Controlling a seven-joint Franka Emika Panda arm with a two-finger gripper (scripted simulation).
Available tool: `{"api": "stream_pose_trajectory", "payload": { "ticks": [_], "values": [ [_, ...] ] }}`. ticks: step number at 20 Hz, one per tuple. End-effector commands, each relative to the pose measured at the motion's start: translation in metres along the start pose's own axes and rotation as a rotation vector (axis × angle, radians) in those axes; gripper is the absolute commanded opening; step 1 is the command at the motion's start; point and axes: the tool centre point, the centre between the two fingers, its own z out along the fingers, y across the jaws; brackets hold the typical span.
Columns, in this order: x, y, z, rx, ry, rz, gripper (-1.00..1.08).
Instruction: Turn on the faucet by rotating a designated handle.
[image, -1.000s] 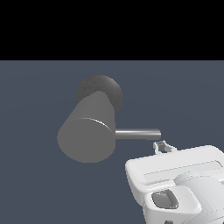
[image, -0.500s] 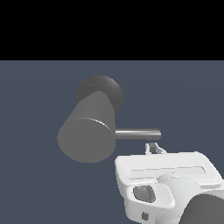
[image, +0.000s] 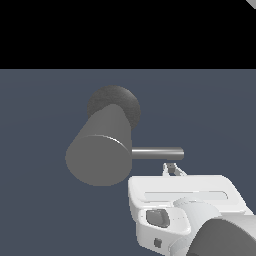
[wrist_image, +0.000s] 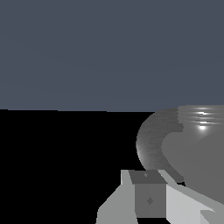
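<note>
Faucet (image: 100, 150) at centre of the exterior view — a thick matte grey cylinder, its flat round end turned toward the camera, its darker speckled disc base (image: 120, 102) behind. Its handle (image: 157, 153), a thin shiny rod, juts from the cylinder's side toward the exterior view's right. Just below the rod's free end sits the white gripper (image: 171, 170), fingertips close together with nothing seen between them — contact with the rod cannot be told. From the wrist view, one grey finger pad (wrist_image: 148, 199) fronts the faucet's curved grey bulk.
</note>
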Motion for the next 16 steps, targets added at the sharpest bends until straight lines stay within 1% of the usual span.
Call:
{"api": "stream_pose_trajectory", "payload": {
  "ticks": [1, 3, 16],
  "values": [
    [0.000, 0.000, 0.000, 0.001, 0.000, 0.001, -1.00],
    [0.000, 0.000, 0.000, 0.001, 0.000, 0.001, -1.00],
    [-0.032, -0.003, 0.000, 0.001, 0.000, 0.001, -1.00]
  ]
}}
